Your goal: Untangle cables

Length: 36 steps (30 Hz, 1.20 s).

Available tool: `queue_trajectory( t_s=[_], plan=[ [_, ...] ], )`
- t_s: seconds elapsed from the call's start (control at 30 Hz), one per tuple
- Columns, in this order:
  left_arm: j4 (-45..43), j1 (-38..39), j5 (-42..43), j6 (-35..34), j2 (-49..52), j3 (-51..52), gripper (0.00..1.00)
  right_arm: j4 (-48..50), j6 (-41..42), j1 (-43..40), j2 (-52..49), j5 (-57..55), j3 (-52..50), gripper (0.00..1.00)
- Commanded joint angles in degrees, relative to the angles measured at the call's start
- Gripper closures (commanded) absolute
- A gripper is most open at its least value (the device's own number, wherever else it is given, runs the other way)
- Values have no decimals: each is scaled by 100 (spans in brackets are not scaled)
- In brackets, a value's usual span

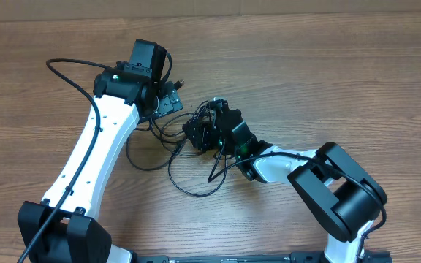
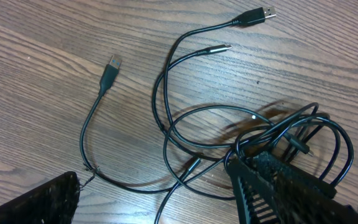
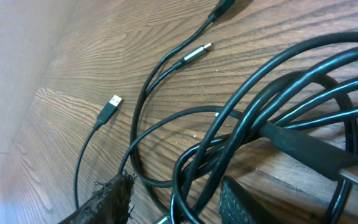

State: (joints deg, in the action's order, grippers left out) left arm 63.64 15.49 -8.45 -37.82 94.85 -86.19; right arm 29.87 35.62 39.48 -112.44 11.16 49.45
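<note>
Several thin black cables (image 1: 172,172) lie looped over each other on the wooden table between my two arms. In the left wrist view their loops (image 2: 166,124) spread across the wood, with plug ends (image 2: 112,65) lying free. My left gripper (image 1: 168,101) stands wide open over them, fingers high on either side (image 2: 160,205) with one strand crossing the gap. My right gripper (image 1: 199,133) sits at the knotted bundle. Its fingers (image 3: 182,202) are part open around several strands (image 3: 260,118), and the bundle there looks raised off the table.
Two more plug ends (image 2: 257,14) (image 2: 219,48) lie on the far side of the loops. A thicker black connector body (image 3: 309,152) rests beside the bundle. The light wood table (image 1: 327,80) stretches out to the right and back.
</note>
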Motion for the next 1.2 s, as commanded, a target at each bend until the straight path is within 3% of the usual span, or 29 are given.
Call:
queue_trajectory(
  t_s=[0.0,0.3,0.8,0.87,0.9,1.17],
  plan=[
    [-2,-9,-96,-118,31,-17,0,105,68,70,-297,46,101,56],
    [-2,-9,-96,-120,31,-17,1,260,61,70,-341,-22,162,72],
    [0,-9,-96,-120,31,-17,0,291,59,68,-343,-411,164,72],
    [0,-9,-96,-120,31,-17,1,297,59,68,-343,-411,164,82],
    [0,-9,-96,-120,31,-17,1,308,59,68,-343,-411,164,94],
    [0,-9,-96,-120,31,-17,1,564,61,28,-280,105,164,96]
  ],
)
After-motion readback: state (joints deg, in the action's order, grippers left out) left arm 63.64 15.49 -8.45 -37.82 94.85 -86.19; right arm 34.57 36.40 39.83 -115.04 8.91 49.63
